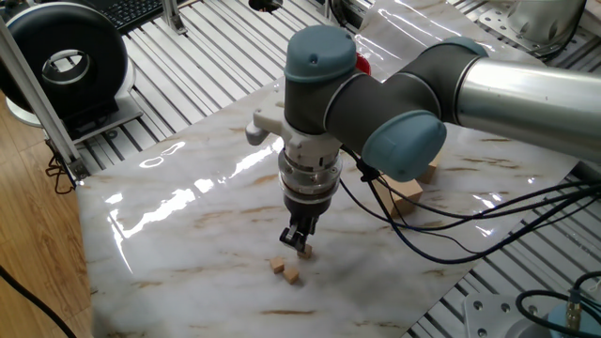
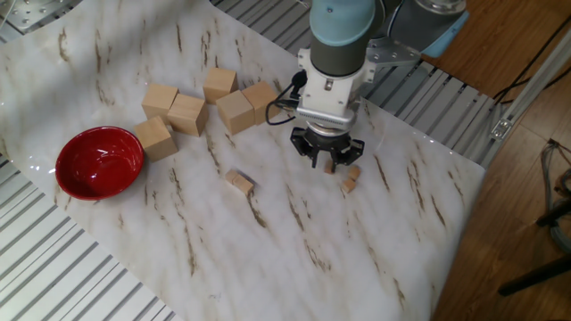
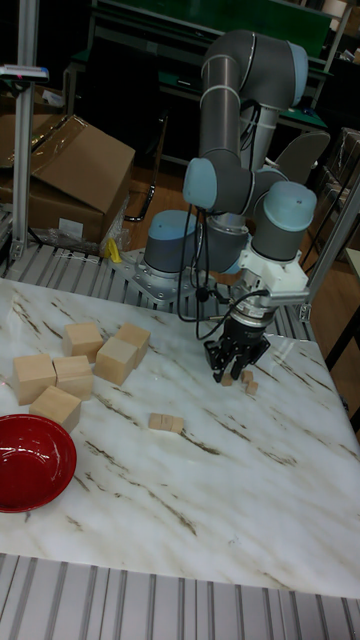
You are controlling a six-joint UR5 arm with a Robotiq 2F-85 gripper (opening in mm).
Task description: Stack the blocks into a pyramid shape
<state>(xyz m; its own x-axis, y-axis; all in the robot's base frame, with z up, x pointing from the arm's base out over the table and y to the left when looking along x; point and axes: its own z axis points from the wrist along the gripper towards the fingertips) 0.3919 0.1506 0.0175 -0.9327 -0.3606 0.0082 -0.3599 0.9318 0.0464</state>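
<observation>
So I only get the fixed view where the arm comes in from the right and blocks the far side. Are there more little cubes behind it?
Observer: Yes, one small tan piece lies alone, away from the gripper, the cube it holds and the two cubes beside it.
Operator: Anything bigger back there?
Observer: Six large blocks, grouped close together.
Operator: And the red bit I glimpse?
Observer: A red bowl next to one of the large blocks. It looks empty.
</observation>
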